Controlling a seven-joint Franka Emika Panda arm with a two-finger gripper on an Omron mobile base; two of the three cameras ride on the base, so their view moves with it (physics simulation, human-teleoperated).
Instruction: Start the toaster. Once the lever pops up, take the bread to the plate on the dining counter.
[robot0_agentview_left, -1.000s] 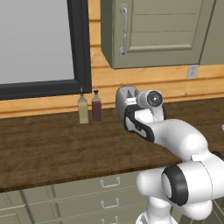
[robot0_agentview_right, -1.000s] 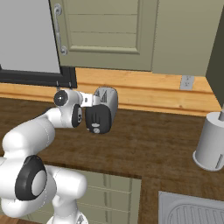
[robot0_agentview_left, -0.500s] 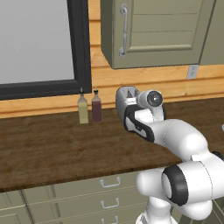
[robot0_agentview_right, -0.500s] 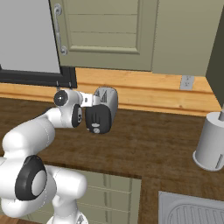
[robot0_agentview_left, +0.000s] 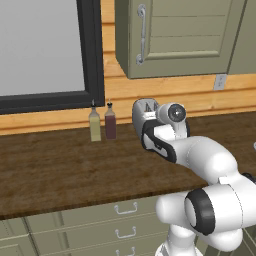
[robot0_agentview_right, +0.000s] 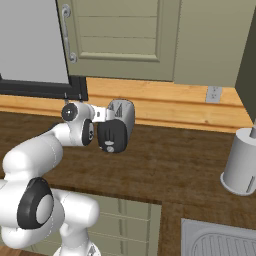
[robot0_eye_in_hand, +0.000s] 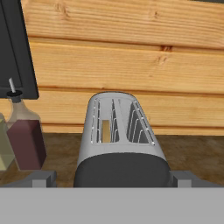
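The white-silver toaster stands on the wood countertop against the plank wall, its black end panel facing me. A brown slice of bread sits deep in its left slot. Low on the panel is a small grey tab, the lever. My gripper is open right at that end of the toaster, one fingertip on each side of the black panel. From the right base view the hand is level with the toaster's upper end. The plate and the dining counter are out of view.
Two bottles stand left of the toaster under a black-framed window. A grey cylinder stands at the right, with a sink in front of it. Wall cabinets hang above; drawers run below the counter.
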